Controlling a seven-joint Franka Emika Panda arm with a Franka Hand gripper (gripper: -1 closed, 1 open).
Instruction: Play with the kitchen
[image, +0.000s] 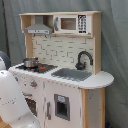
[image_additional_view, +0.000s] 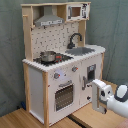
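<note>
The kitchen (image_additional_view: 62, 60) stands on a wood floor (image_additional_view: 20, 119) against a grey curtain (image_additional_view: 10, 50). A pot (image_additional_view: 48, 56) sits at the worktop's stove end. The gripper (image_additional_view: 101, 95) hangs near the lower cabinet front, apart from it; its opening cannot be determined.

The kitchen (image: 60, 65) is matt white-painted board framed in pale, smooth unvarnished-looking wood, with a grey sink (image: 71, 74) and a black faucet (image_additional_view: 74, 39) that both look plastic. A small pot (image_additional_view: 48, 56) on the dark stovetop (image: 36, 68) shines like polished metal. Behind hangs dull grey cloth (image_additional_view: 112, 30), the floor (image_additional_view: 15, 119) is light wood, and the robot arm (image: 12, 102) has glossy white plastic casing.
</note>
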